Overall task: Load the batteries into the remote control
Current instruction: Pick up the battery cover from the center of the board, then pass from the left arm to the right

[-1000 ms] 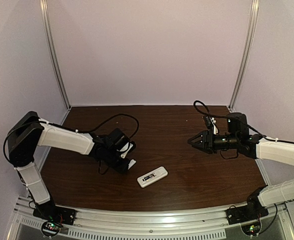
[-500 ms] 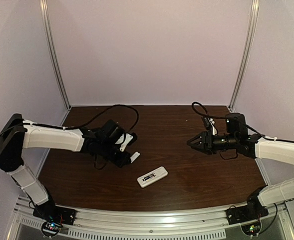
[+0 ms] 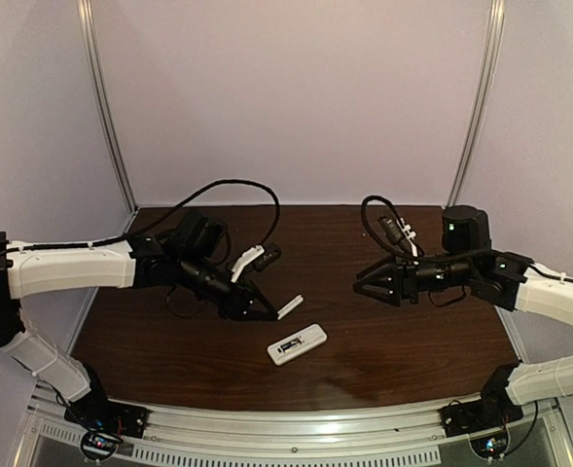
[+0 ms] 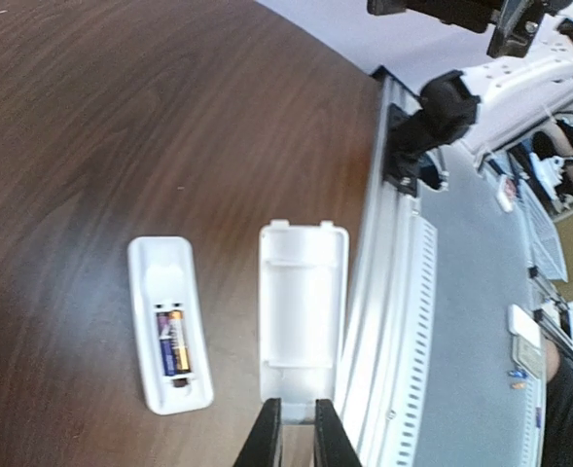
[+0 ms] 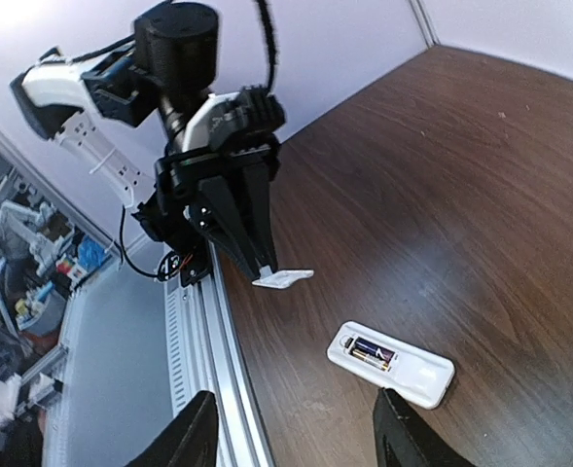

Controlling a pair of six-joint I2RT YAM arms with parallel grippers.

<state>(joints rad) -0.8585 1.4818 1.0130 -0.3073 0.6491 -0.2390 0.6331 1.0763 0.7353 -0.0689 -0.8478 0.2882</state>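
Observation:
The white remote control (image 3: 297, 343) (image 4: 168, 324) (image 5: 391, 363) lies back-up on the table near the front middle. Its open recess holds the batteries (image 4: 172, 341) (image 5: 372, 352), one bluish-purple and one gold, side by side. My left gripper (image 3: 271, 313) (image 4: 297, 435) hangs above the table just behind-left of the remote, shut on the end of the thin white battery cover (image 3: 289, 305) (image 4: 303, 307) (image 5: 282, 278). Off to the right, above the table, my right gripper (image 3: 359, 284) (image 5: 296, 438) stands open and empty, pointing left toward the remote.
The dark wooden table (image 3: 344, 243) ends at a ribbed metal rail (image 3: 296, 416) (image 4: 393, 321) along the front. Purple walls with metal posts (image 3: 106, 107) close the back and sides. Black cables (image 3: 232, 185) loop over both arms.
My left arm has risen and moved right, lifting the white cover well above the table. The right arm has edged left. The remote has stayed put.

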